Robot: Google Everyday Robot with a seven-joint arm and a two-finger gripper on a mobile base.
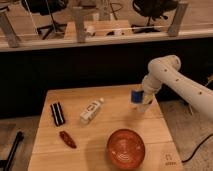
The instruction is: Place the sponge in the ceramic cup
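A blue part of my gripper hangs at the end of the white arm, above the right part of the wooden table [105, 135]. My gripper [139, 98] is partly open, and the arm's wrist covers most of the fingers. Just below and slightly right of the blue part a small white-cream shape shows, which is at the gripper's fingertips [144, 106]. It is in the air over the right part of the table and is partly hidden by the gripper.
A large orange-red bowl [125, 148] sits at the front right of the table. A white bottle [91, 110] lies near the middle, a black bar [58, 113] at the left, and a dark red object [67, 139] at the front left. A dark wall stands behind the table.
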